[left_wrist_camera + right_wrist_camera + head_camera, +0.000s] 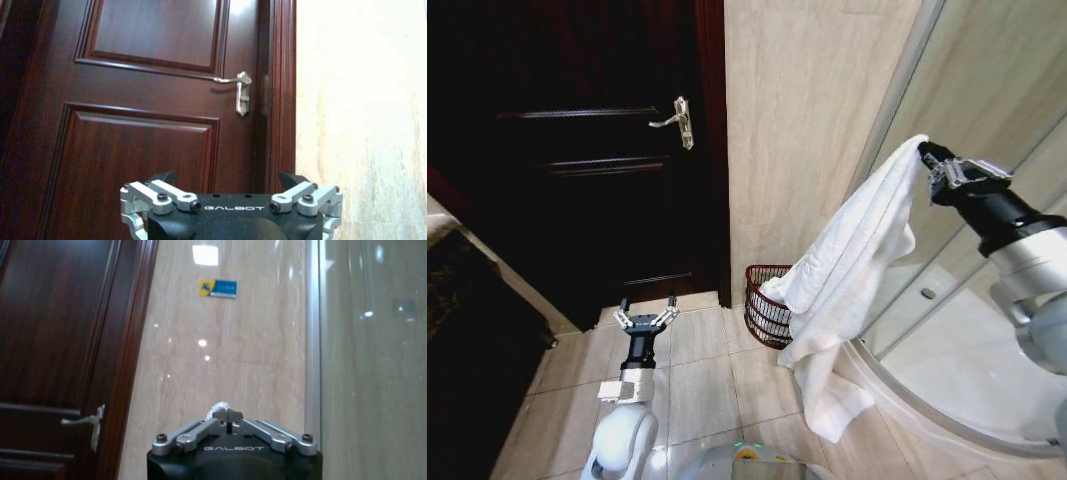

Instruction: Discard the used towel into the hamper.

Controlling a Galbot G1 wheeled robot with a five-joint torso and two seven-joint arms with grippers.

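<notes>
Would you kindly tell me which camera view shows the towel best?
The head view: the towel hangs full length from the right gripper, draping past the hamper. The right wrist view catches a white tuft between the fingertips.

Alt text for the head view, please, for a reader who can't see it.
The right gripper, raised high, is shut on a corner of a white towel that hangs down in front of a dark wire hamper standing on the tiled floor by the wall. The left gripper is open and low, near a dark wooden door.
</notes>
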